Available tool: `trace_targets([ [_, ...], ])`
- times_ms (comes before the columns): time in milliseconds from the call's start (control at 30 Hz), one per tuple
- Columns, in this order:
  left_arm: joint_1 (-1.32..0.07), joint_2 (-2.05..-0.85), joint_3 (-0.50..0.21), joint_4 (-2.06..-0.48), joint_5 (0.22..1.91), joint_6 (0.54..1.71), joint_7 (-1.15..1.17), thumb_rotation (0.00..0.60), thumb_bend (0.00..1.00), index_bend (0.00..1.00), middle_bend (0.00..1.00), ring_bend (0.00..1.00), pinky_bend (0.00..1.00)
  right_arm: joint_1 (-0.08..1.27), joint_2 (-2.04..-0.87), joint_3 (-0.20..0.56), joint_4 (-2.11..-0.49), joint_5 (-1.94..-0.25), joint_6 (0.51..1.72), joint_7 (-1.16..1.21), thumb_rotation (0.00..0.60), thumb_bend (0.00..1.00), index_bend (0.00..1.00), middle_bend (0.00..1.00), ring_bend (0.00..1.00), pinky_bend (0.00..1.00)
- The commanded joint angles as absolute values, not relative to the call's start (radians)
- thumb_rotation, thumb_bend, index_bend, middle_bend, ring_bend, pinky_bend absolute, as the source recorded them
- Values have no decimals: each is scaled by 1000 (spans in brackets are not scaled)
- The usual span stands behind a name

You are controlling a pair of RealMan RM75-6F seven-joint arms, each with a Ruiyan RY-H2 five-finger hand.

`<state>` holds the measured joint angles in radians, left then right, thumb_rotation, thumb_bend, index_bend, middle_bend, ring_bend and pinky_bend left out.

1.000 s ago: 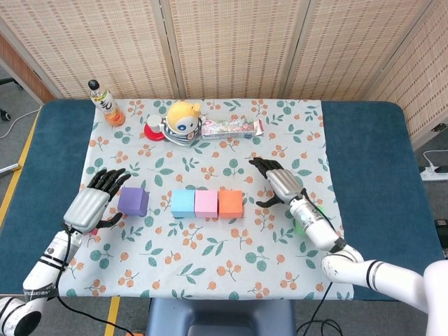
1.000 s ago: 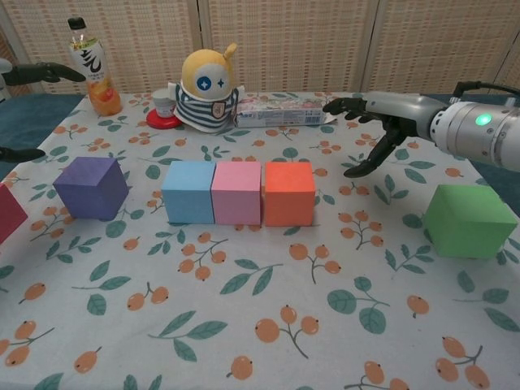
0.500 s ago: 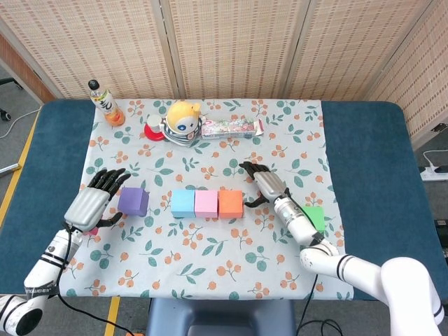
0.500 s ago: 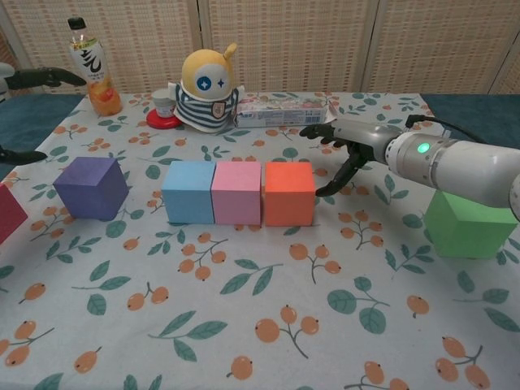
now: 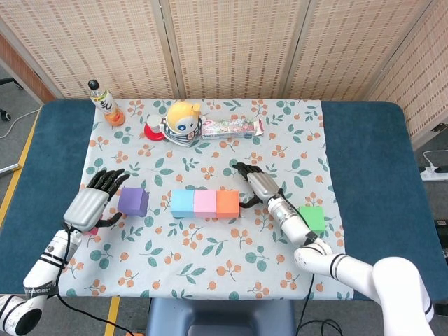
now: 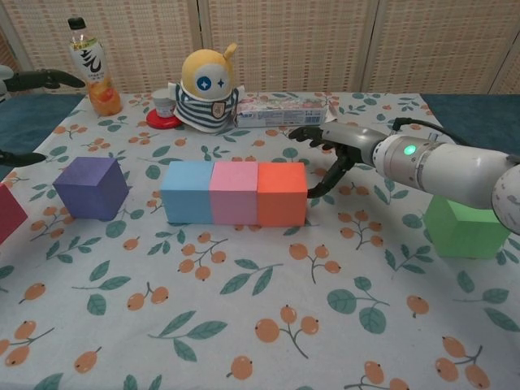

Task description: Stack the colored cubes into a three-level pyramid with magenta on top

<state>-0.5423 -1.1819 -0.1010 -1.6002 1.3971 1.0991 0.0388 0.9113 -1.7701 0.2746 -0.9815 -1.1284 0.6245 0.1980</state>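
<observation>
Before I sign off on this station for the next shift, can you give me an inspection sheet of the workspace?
Surface: floral cloth over a blue table.
Job's things: blue cube, pink cube and orange cube in a touching row; purple cube apart to the left; green cube to the right; magenta cube at the chest view's left edge. Nothing stacked.
Clutter: drink bottle, plush toy, red lid, long packet along the far edge.
Hands: right hand open, fingers spread, at the orange cube's right side; left hand open beside the purple cube.
Cables: a cable and power strip on the floor to the right.
Surroundings: woven screen panels behind.
</observation>
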Motion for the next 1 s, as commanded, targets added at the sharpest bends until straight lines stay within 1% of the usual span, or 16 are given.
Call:
trace_targets([
  [33,-541,-1182,-100,-1600,1398,1100,39,600,320,8,13,0,7,913,-1771,275,-983,-1127,625,192,600,50,0,0,0,0],
  [167,-539,-1182,-99,-1599,1400,1101,39,600,319,8,12,0,7,907,-1762,272,-995,-1124,633,173,600,50,0,0,0,0],
  [333,-536,-1178,-97,-1602,1404,1107,38,600,319,8,12,0,8,887,-1685,255,-1076,-1122,639,122,600,50,0,0,0,0],
  [500,-531,-1173,-98,-1612,1410,1118,41,600,321,8,12,0,8,861,-1557,240,-1241,-1120,657,61,600,50,0,0,0,0],
  [600,-530,-1169,-98,-1621,1414,1123,47,600,320,9,12,0,7,846,-1467,234,-1372,-1120,670,30,600,50,0,0,0,0],
  [700,-530,-1167,-99,-1630,1415,1125,55,600,320,8,12,0,7,836,-1427,232,-1443,-1122,698,7,600,50,0,0,0,0],
  [767,-529,-1163,-99,-1636,1415,1127,61,600,321,13,13,0,7,823,-1404,234,-1487,-1126,725,5,600,50,0,0,0,0],
  [900,-531,-1154,-98,-1644,1409,1117,76,600,321,58,25,0,7,775,-1345,234,-1569,-1166,820,8,600,51,0,0,0,0],
  [1000,-552,-1157,-99,-1641,1394,1067,65,600,321,59,32,0,7,719,-1282,224,-1631,-1207,914,-2,600,50,0,0,0,0],
])
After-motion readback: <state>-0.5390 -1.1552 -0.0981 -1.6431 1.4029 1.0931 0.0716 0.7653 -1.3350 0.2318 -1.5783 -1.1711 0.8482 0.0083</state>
